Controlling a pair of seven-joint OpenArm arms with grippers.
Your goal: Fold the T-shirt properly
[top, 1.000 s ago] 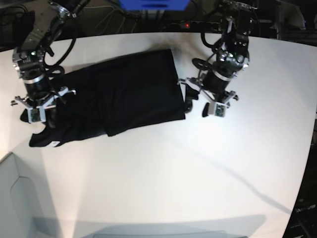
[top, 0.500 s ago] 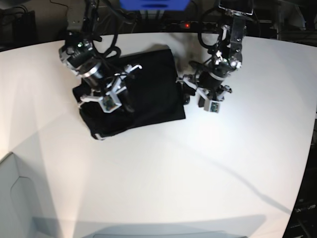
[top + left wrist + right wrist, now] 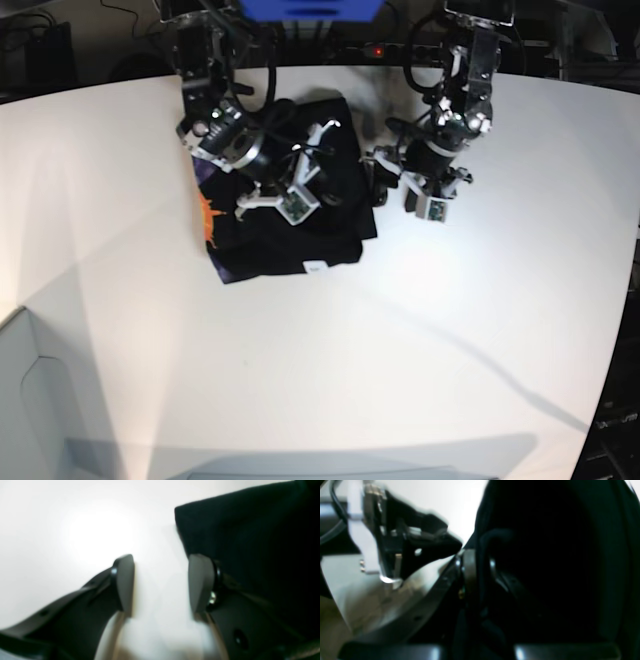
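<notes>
The black T-shirt [image 3: 270,235] lies in a compact folded block on the white table [image 3: 420,330]. A strip of orange print [image 3: 208,215] shows at its left edge and a white tag [image 3: 314,267] at its front edge. My right gripper [image 3: 330,185] is over the shirt's right part, shut on a fold of black cloth [image 3: 545,555] in the right wrist view [image 3: 480,570]. My left gripper [image 3: 378,188] sits just off the shirt's right edge. It is open and empty over bare table [image 3: 162,585], with the shirt's corner [image 3: 250,530] beside one finger [image 3: 200,580].
Cables and a power strip [image 3: 380,48] run along the table's far edge, beside a blue object [image 3: 310,8]. A pale grey panel [image 3: 30,400] stands at the front left. The two grippers are close together at the shirt's right edge.
My right gripper has swept from the far left to the right with the shirt's left part, laying it over the rest. The orange print and tag now show. The left arm has barely moved.
</notes>
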